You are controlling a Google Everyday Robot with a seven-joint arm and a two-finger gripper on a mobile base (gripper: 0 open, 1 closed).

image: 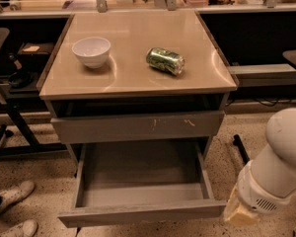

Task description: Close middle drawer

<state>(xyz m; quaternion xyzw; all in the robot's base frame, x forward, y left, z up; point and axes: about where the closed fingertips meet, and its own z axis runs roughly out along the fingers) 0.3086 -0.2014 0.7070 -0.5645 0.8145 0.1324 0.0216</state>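
Speckled floor (44, 130); flat grey middle drawer (138, 214) open, gripper (239, 212) (pale) btm-right.

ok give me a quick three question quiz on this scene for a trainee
1. True or false: the middle drawer is pulled out and its box is bare.
2. What lies on its side on the cabinet top? A) a green can B) a bottle C) a spoon
3. Where is the gripper relative to that drawer?

Key: 1 true. 2 A. 3 low on the right, close beside the drawer's front right corner; whether they touch cannot be told.
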